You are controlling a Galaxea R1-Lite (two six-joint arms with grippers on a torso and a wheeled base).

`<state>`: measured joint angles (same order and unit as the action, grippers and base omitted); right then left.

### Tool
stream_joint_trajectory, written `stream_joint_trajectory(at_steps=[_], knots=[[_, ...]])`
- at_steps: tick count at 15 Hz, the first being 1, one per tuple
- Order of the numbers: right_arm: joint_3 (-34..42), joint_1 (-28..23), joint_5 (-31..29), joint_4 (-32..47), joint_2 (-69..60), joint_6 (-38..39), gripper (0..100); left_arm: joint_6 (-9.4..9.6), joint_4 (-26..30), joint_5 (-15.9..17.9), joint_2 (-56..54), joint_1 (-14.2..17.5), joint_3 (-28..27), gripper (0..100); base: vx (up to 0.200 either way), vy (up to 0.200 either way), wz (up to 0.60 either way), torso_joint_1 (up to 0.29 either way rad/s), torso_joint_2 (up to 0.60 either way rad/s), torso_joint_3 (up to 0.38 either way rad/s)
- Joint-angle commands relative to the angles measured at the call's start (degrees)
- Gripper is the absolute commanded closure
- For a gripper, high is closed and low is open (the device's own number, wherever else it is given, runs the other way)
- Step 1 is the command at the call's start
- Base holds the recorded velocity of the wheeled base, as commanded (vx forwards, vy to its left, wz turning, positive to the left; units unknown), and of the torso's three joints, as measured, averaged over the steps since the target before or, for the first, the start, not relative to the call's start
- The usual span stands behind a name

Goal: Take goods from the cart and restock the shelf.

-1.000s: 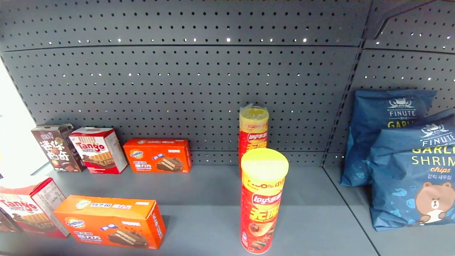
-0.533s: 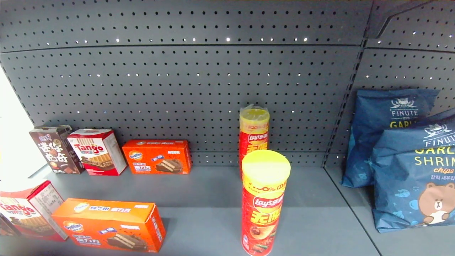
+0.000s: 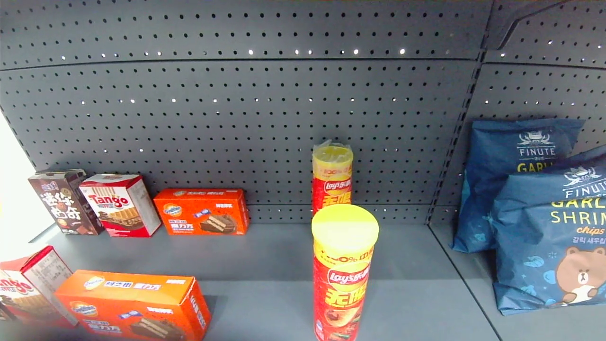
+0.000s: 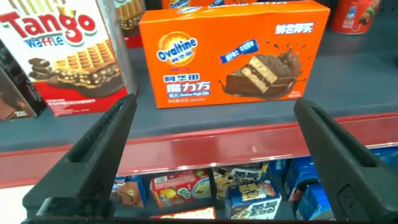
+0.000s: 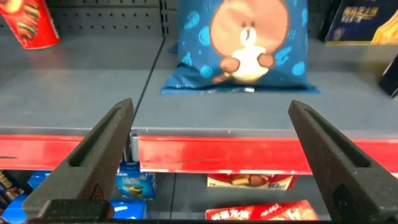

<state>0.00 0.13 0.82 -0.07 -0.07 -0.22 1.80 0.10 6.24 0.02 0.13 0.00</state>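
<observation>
**Shelf stock, as your cameras have it**

- **Shelf** (image 3: pixel 265 251) — grey deck with a perforated back panel (image 3: pixel 236 118) behind it and a red edge strip (image 4: pixel 205 146) along the front.
- **Front chip can** (image 3: pixel 344 279): red with a yellow lid, upright, mid-shelf near the front edge.
- **Rear chip can** (image 3: pixel 332 177): same pattern, upright directly behind the first and close to the panel, with clear wrap bunched at its lid.
- **Rear orange box** (image 3: pixel 201 211): standing on its long edge at the panel, to the left of the cans.
- **Front orange box** (image 3: pixel 132 303): same kind, near the front edge, well apart from the rear one.
- **Rear wafer box** (image 3: pixel 118 203): red and white, just left of the rear orange box.
- **Brown box** (image 3: pixel 59 201): close beside the rear wafer box, on its far side.
- **Front wafer box** (image 3: pixel 28 289): at the left edge of the head view, beside the front orange box.
- **Rear blue bag** (image 3: pixel 511 175): in the right bay, leaning on the panel.
- **Front blue bag** (image 3: pixel 554 232): bear print, overlapping the rear bag.

**Your end effectors**

- **Left gripper** (image 4: pixel 216 106): fingers spread wide with nothing between them. It is in front of the edge strip, facing the front orange box, with the front wafer box beside that.
- **Right gripper** (image 5: pixel 211 107): equally wide open and carrying nothing. It is in front of the strip, facing the front blue bag.
- **Lower shelf packets** (image 4: pixel 180 190) — small packs below the strip, too cramped to sort.
</observation>
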Motion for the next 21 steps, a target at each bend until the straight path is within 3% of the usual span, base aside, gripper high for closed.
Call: stream_joint_trajectory(at_steps=[1,21], knots=[[0.0,0.04,0.06,-0.01,0.07,-0.04,0,0.13,-0.01,0.09,-0.02,0.04,0.0,0,0.0,0.0,0.0,0.0,0.0,0.0],[0.0,0.04,-0.03,-0.01,0.07,-0.04,0,-0.22,-0.01,-0.09,-0.02,0.04,0.0,0,-0.01,-0.01,0.0,0.0,0.0,0.0]])
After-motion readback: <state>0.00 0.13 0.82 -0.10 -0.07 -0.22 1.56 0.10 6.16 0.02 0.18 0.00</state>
